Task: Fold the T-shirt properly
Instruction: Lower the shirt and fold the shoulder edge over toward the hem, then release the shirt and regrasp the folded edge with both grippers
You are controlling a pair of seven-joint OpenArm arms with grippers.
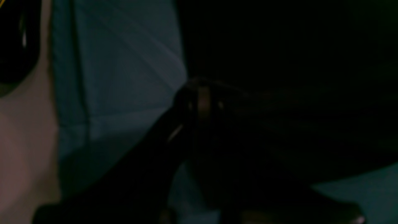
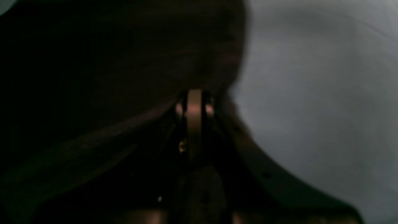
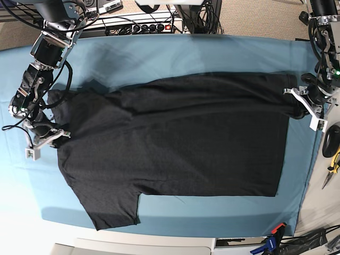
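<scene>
- Left wrist: the left fingers [image 1: 199, 102] were pressed together, pinching dark cloth of the shirt [image 1: 295, 93], which spread away to the right over the teal cloth [image 1: 124, 77].
- Right wrist: the right fingers [image 2: 194, 105] pinched a shirt edge likewise.
- Base: the shirt [image 3: 186, 149] lay flat on the desk [image 3: 175, 53], its long axis left to right, one arm at each end.

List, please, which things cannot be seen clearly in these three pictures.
- Left gripper: left wrist view is dark and blurred; whether it pinches the T-shirt is unclear.
- Right gripper: right wrist view is equally dark; its grip is unclear.
- Base view: both grippers' tips are dark, against black cloth.
- Shirt's underside: hidden against the table cloth.
- Tools: cut off by the right edge.
</scene>
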